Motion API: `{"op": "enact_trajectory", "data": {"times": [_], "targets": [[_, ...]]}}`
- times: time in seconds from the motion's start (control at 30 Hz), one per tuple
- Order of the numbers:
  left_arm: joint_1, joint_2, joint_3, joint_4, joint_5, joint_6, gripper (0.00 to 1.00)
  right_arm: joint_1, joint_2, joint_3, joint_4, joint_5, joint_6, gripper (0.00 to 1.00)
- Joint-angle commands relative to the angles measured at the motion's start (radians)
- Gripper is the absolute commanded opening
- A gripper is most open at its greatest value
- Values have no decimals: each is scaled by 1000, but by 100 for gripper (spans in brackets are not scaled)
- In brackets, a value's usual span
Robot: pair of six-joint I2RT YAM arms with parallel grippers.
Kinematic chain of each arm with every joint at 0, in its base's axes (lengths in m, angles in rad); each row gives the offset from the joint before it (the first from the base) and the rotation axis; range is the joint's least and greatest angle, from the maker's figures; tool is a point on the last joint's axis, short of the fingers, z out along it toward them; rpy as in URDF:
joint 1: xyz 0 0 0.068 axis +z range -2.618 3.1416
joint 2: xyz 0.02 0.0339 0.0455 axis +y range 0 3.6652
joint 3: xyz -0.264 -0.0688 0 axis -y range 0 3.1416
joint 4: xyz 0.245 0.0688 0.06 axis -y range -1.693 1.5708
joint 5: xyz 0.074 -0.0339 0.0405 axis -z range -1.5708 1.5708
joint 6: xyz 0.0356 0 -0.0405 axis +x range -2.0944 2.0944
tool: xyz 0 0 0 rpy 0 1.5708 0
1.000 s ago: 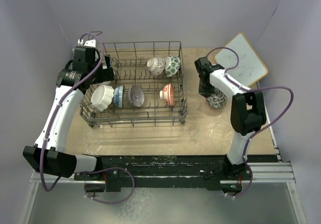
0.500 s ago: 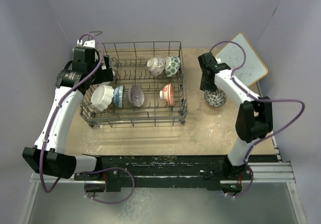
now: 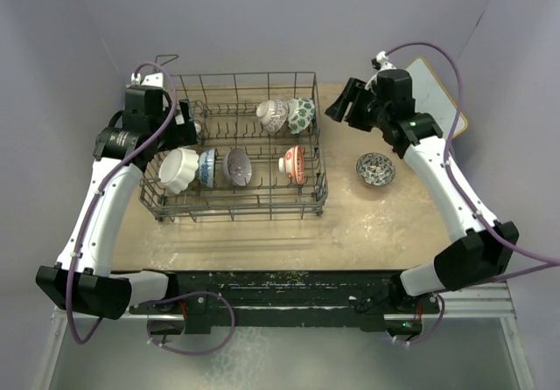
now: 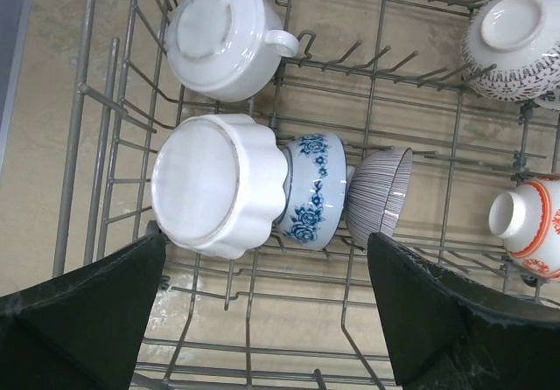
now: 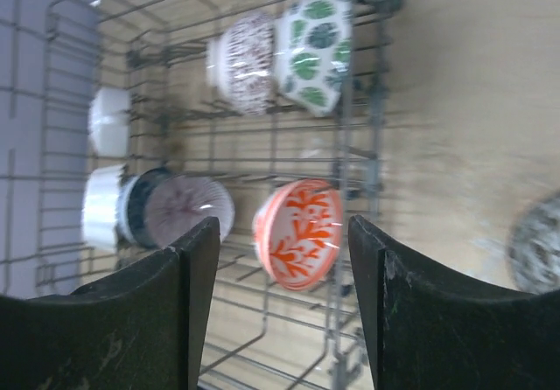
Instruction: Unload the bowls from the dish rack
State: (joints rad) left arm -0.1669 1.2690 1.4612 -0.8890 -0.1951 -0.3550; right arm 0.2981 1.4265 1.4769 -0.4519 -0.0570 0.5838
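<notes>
beige tabletop (image 3: pixel 367 224), scuffed whitish in patches, closed in by plain lavender walls (image 3: pixel 262 23). a white board (image 3: pixel 442 110) leans at the far right corner, behind the right arm

the dish rack (image 3: pixel 245 199) sits right under the left gripper (image 3: pixel 182 128) and just to the left of the right gripper (image 3: pixel 343 108). both grippers hang with fingers spread wide and nothing between them. one speckled bowl (image 3: pixel 375 169) is out of the rack, upright on the bare table, nearer the arm bases than the right gripper and clear of it

the overhead view gives the layout, but the left arm covers the rack's far left corner. the left wrist view fills that in: a white handled cup (image 4: pixel 219 36) sits upside down there, beyond the fingers. straight below that gripper (image 4: pixel 267 241), three bowls stand on edge in a row touching each other: white scalloped bowl (image 4: pixel 214 184), blue flower bowl (image 4: pixel 311 189), grey striped bowl (image 4: pixel 381 193)

the right wrist view is blurry but shows the bowls' insides and patterns better. the red-orange bowl (image 5: pixel 297 231) sits on edge right between the fingers of that gripper (image 5: pixel 282 224) as seen from the wrist, well below it. the green-white bowl (image 5: pixel 315 49) and a dark patterned bowl (image 5: pixel 243 62) stand side by side further on. the speckled one is only a smear at the frame's right edge
</notes>
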Motion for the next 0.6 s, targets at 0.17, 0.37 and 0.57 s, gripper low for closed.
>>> {"op": "enact_trajectory", "data": {"times": [0.17, 0.37, 0.57], "targets": [[-3, -40, -11, 51, 96, -61, 99, 118, 178, 5, 163, -234, 46, 64], [-3, -49, -16, 44, 91, -56, 99, 184, 237, -21, 175, -223, 76, 61], [-3, -54, -27, 43, 89, -47, 99, 211, 249, -84, 207, -203, 105, 60]]}}
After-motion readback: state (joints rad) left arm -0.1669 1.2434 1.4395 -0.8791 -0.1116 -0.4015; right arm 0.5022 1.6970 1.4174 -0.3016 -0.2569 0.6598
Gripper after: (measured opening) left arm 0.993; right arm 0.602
